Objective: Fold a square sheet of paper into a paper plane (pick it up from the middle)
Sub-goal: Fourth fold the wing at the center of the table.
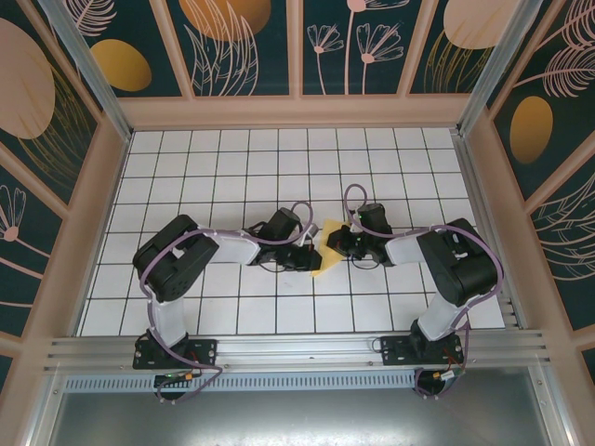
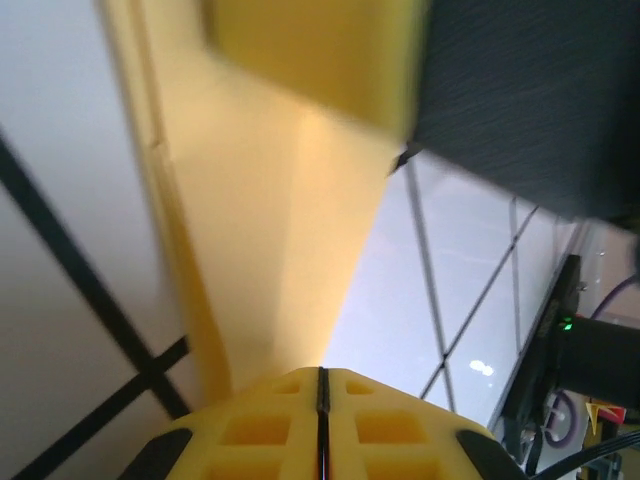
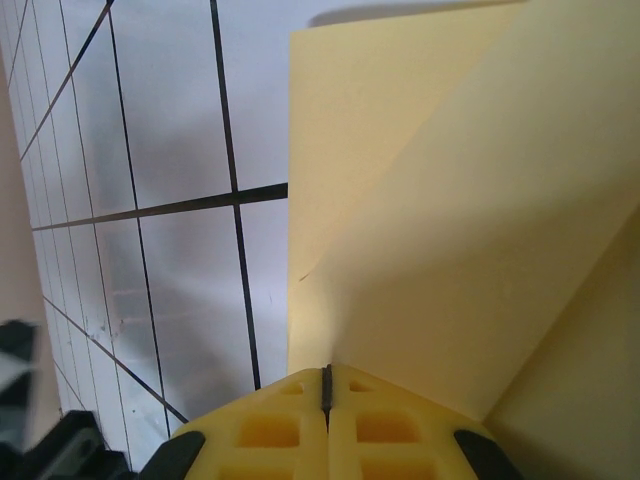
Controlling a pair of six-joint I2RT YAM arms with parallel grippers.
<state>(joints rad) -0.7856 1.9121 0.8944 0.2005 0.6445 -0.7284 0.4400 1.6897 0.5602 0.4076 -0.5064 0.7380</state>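
Observation:
The square sheet of paper [image 1: 326,249] is pale yellow and partly folded, lying between both arms at the middle of the white grid table [image 1: 279,167]. My left gripper [image 1: 303,256] reaches it from the left. In the left wrist view the yellow fingers [image 2: 270,430] are slightly apart and the paper [image 2: 270,230] narrows down into their tips [image 2: 322,372]. My right gripper [image 1: 340,241] meets the sheet from the right. Seen from the right wrist, its jaws [image 3: 326,368] are shut where a diagonal fold of the paper [image 3: 450,230] runs into them, one layer lifted over another.
The right gripper's yellow finger [image 2: 310,50] and black body [image 2: 530,90] loom close above the paper in the left wrist view. Wooden walls [image 1: 297,111] ring the table, and an aluminium rail [image 1: 297,351] runs along the near edge by both arm bases.

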